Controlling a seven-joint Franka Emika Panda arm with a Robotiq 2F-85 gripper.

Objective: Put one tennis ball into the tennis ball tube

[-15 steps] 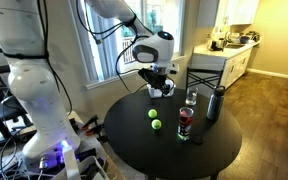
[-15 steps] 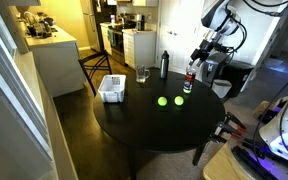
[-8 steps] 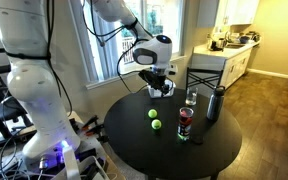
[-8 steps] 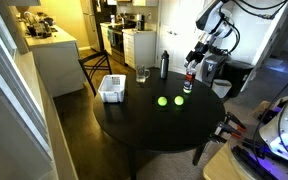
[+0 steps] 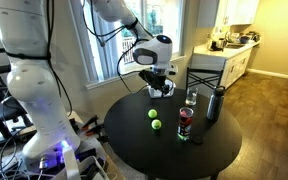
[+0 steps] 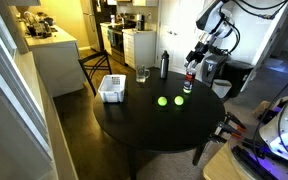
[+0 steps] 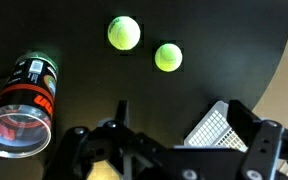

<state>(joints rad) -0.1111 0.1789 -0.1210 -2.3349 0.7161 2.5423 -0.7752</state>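
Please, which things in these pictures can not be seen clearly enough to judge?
- Tennis ball tube, label text: blurred in the wrist view.
- White basket: partly covered by the end effector in the wrist view.

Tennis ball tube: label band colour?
Red, next to a black section, on the tennis ball tube. Shows best in the wrist view.

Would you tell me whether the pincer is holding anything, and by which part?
Nothing is held: the pincer hangs open and empty above the table, and both tennis balls lie on it.
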